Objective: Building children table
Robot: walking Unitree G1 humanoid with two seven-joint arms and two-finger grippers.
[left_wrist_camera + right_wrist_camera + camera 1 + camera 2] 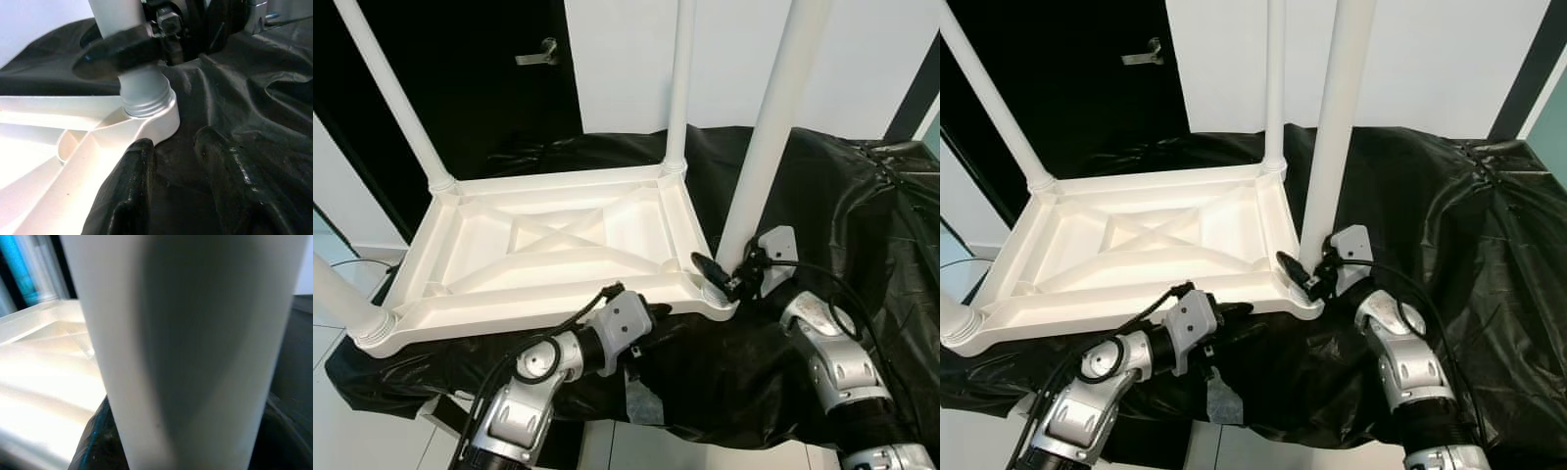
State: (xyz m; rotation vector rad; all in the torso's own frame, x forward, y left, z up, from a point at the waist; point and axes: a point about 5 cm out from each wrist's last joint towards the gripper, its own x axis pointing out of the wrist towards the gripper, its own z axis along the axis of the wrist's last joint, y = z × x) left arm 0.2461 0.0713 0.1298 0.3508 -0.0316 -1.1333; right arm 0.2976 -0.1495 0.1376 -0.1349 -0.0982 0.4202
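here the right gripper clasps the near-right table leg just above its socket in the upturned white tabletop. the left gripper, fingers parted and holding nothing, sits just beside that corner, over the black sheet.

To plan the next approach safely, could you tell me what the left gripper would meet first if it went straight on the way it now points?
Most likely the near right corner socket of the upturned white tabletop, where the leg held by the right gripper screws in. The left gripper points at it, fingers apart; depth is uncertain.
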